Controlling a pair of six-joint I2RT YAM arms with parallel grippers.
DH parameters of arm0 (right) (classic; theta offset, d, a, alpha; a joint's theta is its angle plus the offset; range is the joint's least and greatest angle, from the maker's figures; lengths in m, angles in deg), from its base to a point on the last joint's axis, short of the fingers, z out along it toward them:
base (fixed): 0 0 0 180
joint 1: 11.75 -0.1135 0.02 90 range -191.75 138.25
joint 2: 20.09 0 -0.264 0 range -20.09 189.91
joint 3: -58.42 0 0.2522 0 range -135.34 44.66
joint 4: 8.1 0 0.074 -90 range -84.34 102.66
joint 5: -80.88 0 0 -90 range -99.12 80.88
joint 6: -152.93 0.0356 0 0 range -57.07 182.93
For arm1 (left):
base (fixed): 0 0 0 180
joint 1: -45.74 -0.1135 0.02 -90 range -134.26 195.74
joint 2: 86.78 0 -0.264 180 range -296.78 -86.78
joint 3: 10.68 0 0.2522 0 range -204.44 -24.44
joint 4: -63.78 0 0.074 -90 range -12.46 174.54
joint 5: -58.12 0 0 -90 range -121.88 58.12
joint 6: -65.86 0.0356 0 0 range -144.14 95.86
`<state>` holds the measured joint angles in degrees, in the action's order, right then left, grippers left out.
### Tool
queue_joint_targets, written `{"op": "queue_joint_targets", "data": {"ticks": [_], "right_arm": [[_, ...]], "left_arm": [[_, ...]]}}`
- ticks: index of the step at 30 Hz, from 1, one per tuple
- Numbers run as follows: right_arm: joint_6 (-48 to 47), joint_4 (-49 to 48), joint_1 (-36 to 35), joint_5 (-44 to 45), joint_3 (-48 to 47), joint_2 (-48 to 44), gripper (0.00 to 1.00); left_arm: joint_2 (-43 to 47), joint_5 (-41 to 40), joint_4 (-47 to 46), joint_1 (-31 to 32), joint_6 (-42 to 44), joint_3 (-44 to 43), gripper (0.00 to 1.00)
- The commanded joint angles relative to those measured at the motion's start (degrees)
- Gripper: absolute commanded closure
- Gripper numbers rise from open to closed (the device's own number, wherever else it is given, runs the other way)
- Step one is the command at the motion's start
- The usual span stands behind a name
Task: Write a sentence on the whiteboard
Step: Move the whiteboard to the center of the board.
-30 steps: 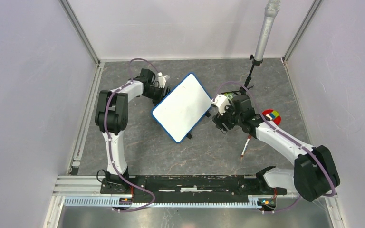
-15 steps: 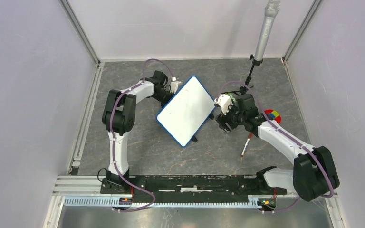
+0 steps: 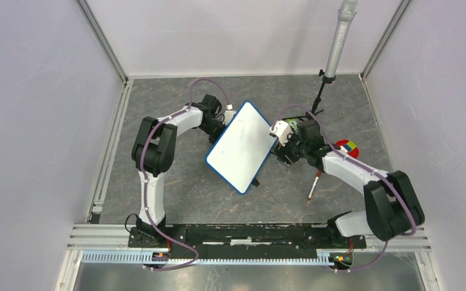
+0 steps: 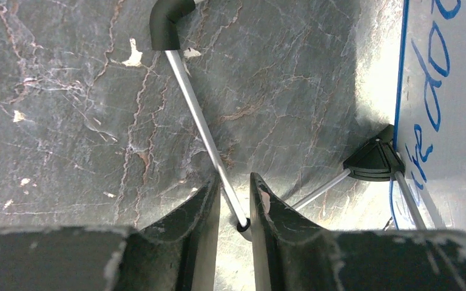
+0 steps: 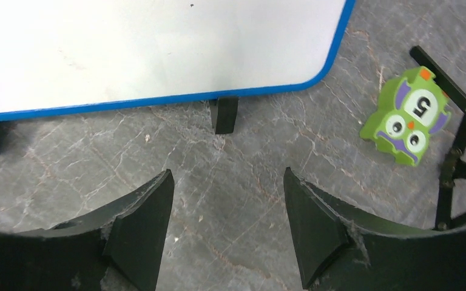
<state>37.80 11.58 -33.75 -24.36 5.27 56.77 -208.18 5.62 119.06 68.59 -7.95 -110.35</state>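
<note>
Left wrist view, bottom centre: left gripper (image 4: 235,182) grips the metal leg (image 4: 197,115) of the whiteboard (image 4: 455,151), probably steadying it; right gripper (image 5: 227,176) hangs open, empty.

Robot lab test cell.
Plain pale panel walls (image 3: 30,121) on aluminium profile posts (image 3: 102,39) box in a grey marble-print tabletop (image 3: 188,194). The left arm (image 3: 148,182) and right arm (image 3: 352,170) are bolted to a slotted aluminium rail (image 3: 97,233). Marble print runs under the left gripper (image 4: 235,182) jaws. Behind the right gripper (image 5: 227,179) jaws sits a green owl number block (image 5: 408,115), and beyond them a microphone (image 3: 340,36) on a tripod.
</note>
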Motion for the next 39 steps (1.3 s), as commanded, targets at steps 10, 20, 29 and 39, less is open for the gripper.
{"op": "queue_joint_targets", "data": {"ticks": [10, 20, 29, 39], "right_arm": [[-6.8, -4.9, 0.4, -5.3, -9.2, 14.2, 0.31], [-4.9, -3.5, 0.4, -7.3, -8.8, 17.3, 0.58], [-1.6, -1.5, 0.3, -7.9, -2.8, 10.7, 0.74], [-1.2, 0.5, -0.1, -8.7, 1.6, 5.3, 0.68]], "left_arm": [[-1.3, -1.9, 3.0, 0.5, 3.4, -0.1, 0.65], [-0.9, 0.0, 3.0, 0.5, 2.2, 0.6, 0.66], [3.1, 1.9, 2.5, 0.8, 2.3, 5.7, 0.69], [4.3, 0.4, 2.1, 2.0, 2.7, 7.6, 0.68]]}}
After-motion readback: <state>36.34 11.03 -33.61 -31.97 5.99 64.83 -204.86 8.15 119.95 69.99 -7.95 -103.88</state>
